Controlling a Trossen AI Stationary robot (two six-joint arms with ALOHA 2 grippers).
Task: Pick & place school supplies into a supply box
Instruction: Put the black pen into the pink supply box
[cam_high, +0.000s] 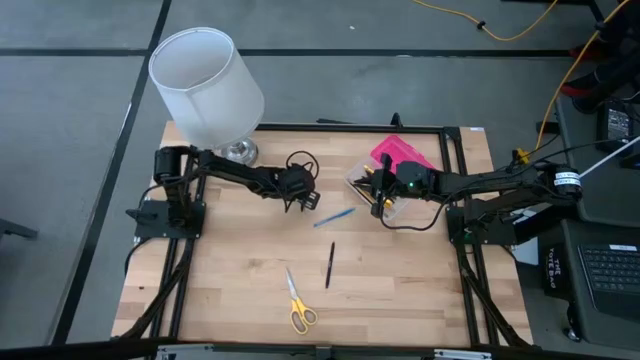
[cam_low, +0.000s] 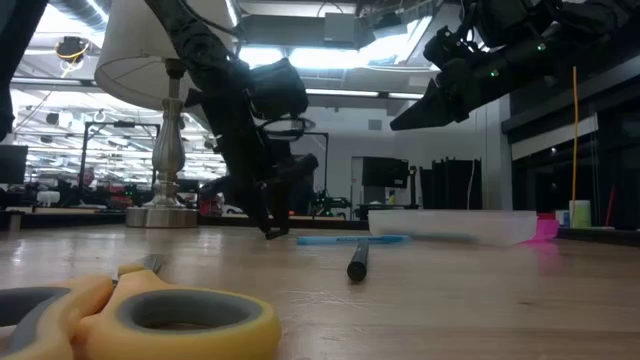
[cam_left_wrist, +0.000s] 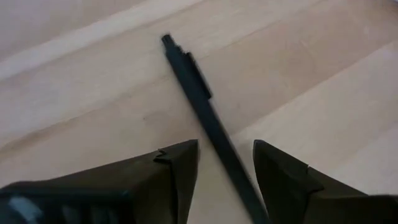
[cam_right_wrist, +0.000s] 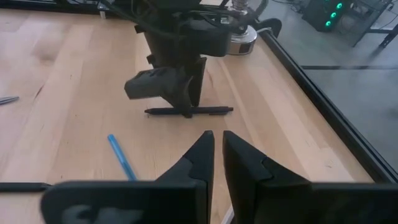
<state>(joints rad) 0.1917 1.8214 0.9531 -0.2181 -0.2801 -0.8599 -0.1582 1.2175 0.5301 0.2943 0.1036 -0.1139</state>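
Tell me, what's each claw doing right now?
Left claw open, straddling a thin black pen on the wooden table. Right claw nearly closed, empty, over the clear box with pink lid. Nothing in the way.

No legible text, labels, brands, numbers or signs found in any view. Small markings on the black equipment (cam_high: 558, 268) at about 4 o'clock of the high view, beside the table (cam_high: 240, 270), are too small to read. Nothing readable on the pens, scissors or case.
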